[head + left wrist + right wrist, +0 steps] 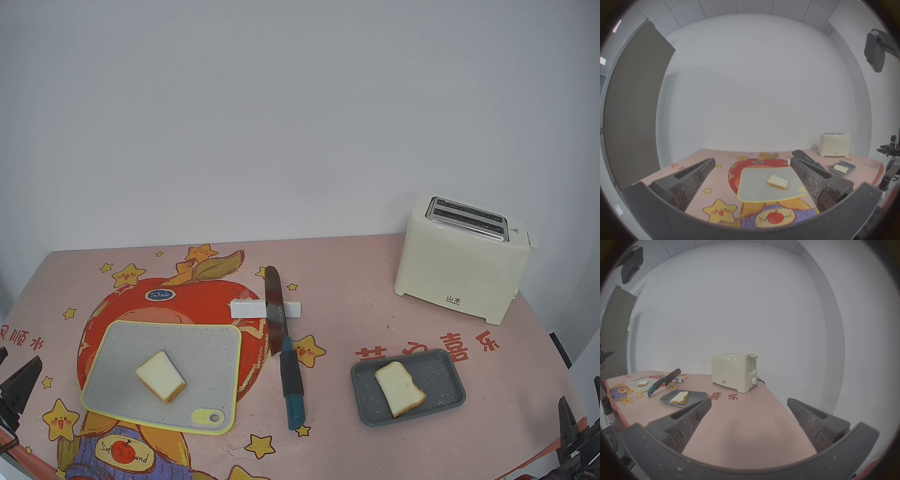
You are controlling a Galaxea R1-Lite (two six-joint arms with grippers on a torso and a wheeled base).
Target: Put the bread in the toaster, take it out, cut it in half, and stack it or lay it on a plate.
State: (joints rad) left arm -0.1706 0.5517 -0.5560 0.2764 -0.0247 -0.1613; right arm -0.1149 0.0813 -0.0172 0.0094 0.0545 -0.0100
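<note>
Slots of the toaster [462, 262]: depths dark, contents cannot be told. Only a short stub of its cord [761, 381] shows beside the body, the rest out of sight. Well left of the toaster, white holder [244, 309]: middle covered by the knife [284, 350] blade. Far left of the toaster, left pincer [14, 375] cut by the frame edge. Nearer than the toaster, right pincer [578, 431] cut by the corner. From the left wrist, knife mostly behind a pincer finger [818, 181].

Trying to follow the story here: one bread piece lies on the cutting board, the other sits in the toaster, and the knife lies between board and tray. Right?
Not quite. The head view shows the other bread piece lying on the grey tray, not in the toaster. One piece does lie on the cutting board, the knife between board and tray.
</note>
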